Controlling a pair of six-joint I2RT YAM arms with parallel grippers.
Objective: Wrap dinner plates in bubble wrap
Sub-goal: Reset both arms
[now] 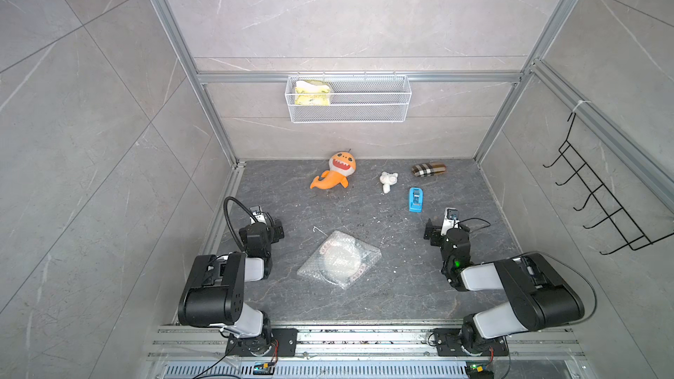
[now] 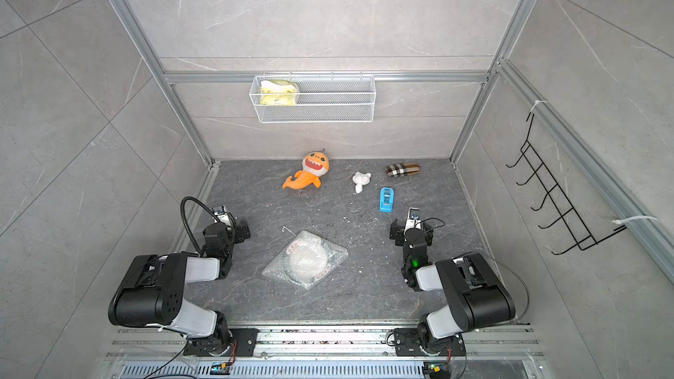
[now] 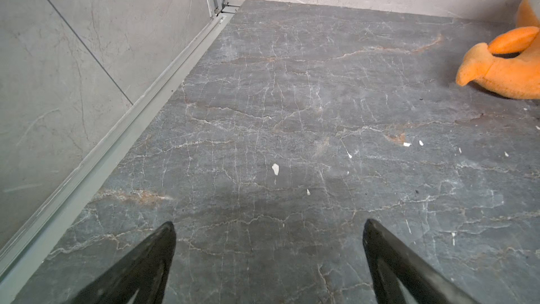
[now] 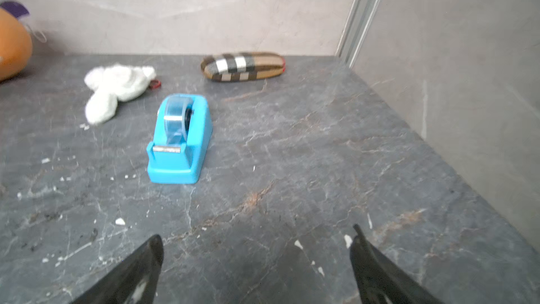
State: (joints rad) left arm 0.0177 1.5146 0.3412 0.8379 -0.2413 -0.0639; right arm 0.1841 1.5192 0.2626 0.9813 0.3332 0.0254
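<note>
The dinner plate lies flat in the middle of the dark stone table, its white centre and dark rim showing through the bubble wrap. The wrap is folded over it into a diamond-shaped parcel, seen in both top views. My left gripper hovers left of the parcel, apart from it, and stands open and empty over bare table. My right gripper is to the parcel's right, also open and empty, and faces the back wall. Neither wrist view shows the plate or the wrap.
An orange shark plush, a small white plush, a plaid case and a blue tape dispenser lie toward the back. A wire basket hangs on the back wall and a black hook rack on the right wall. White scraps dot the table.
</note>
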